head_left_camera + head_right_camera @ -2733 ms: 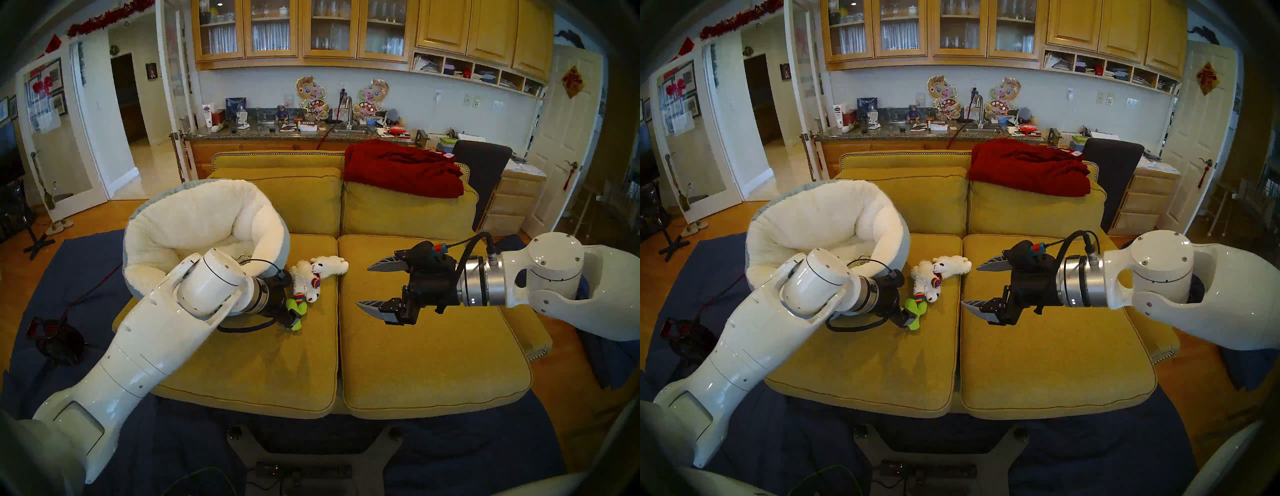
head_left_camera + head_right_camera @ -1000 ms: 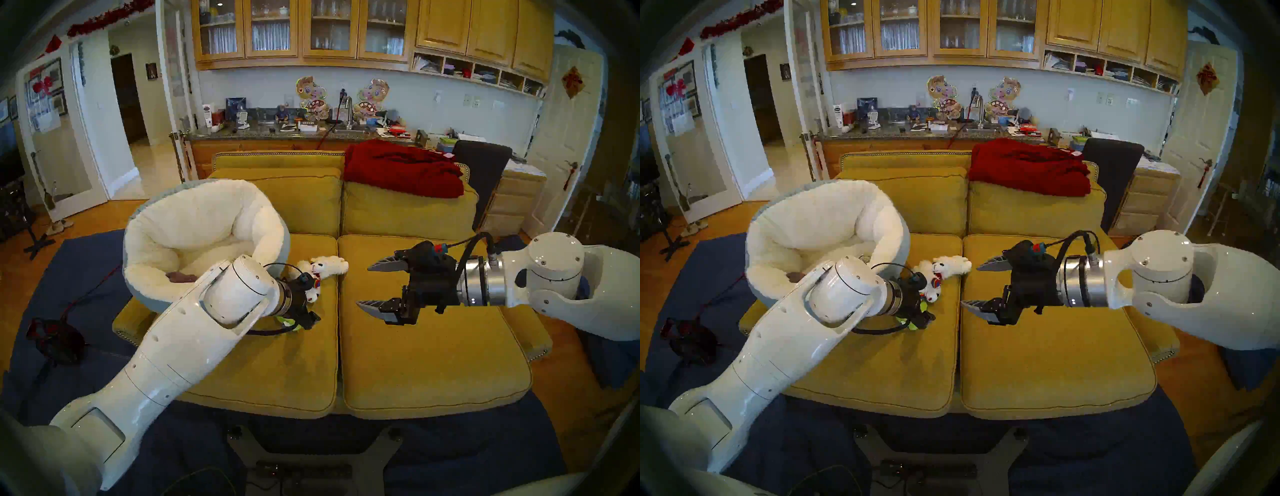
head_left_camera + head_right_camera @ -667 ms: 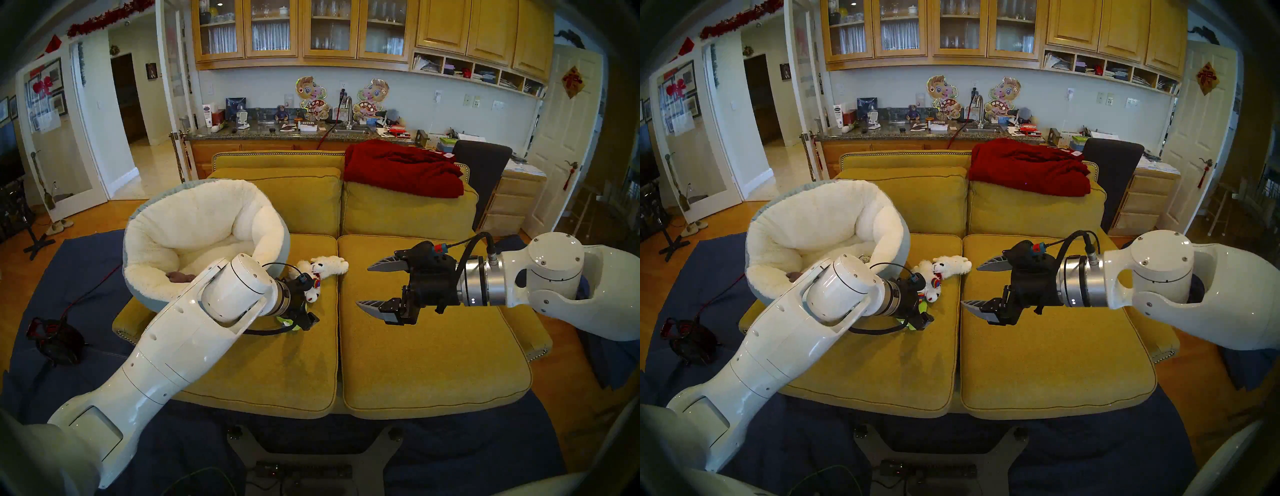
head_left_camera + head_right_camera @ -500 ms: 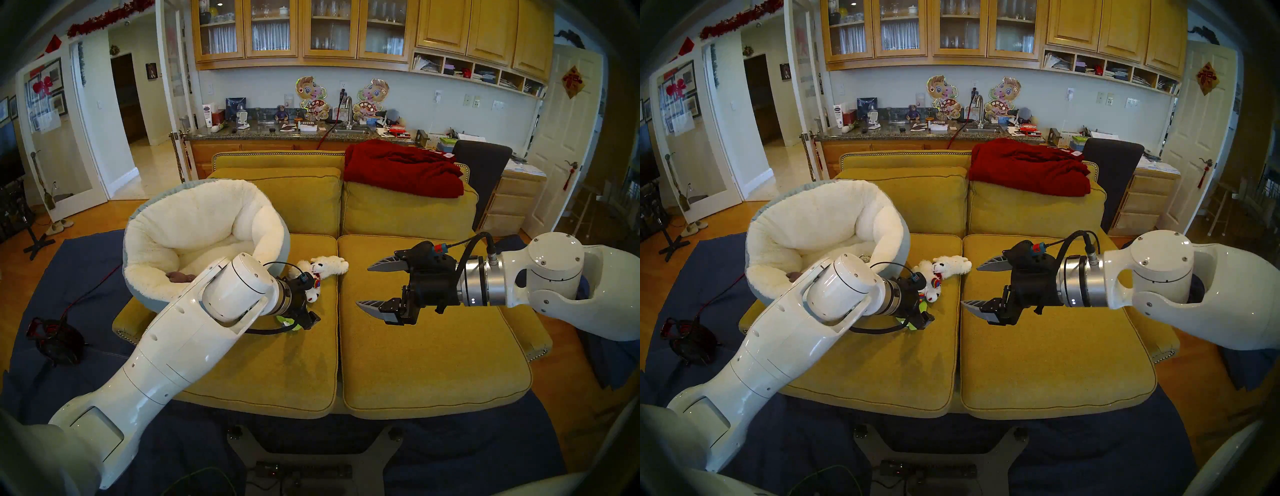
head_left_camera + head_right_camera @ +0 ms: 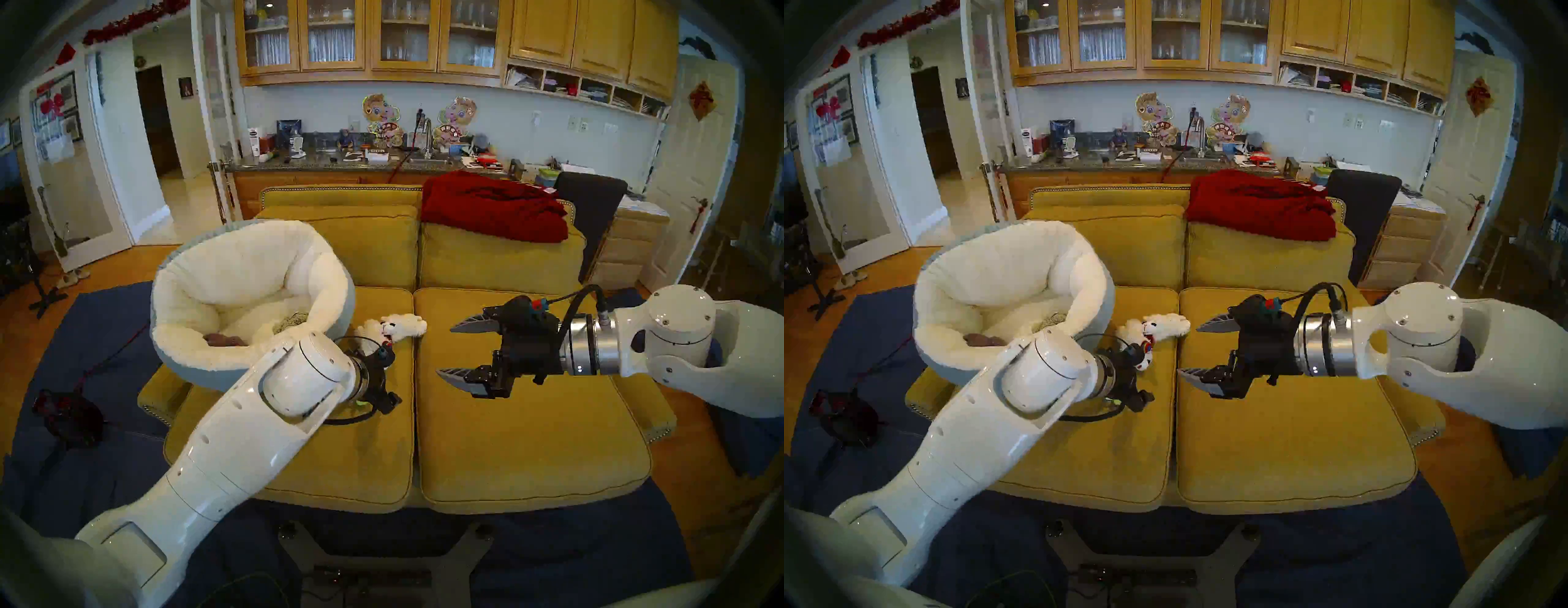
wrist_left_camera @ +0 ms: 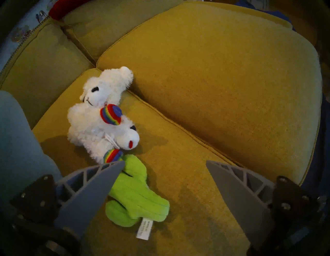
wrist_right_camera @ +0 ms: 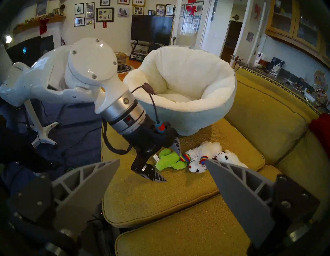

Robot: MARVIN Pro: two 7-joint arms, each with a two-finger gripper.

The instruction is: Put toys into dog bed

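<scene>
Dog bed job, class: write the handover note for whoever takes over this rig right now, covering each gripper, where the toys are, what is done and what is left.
Left gripper: open, empty, poised over the green plush cactus on the mustard-yellow sofa seat cushion.
Right gripper: open, empty, hovering above the right cushion.
Done: purple-grey toy and shaggy tan toy lie inside the round cream-lined dog bed.
Left: cactus, rainbow-trimmed white lamb and plain white lamb, clustered beside the bed, still need moving in.
</scene>
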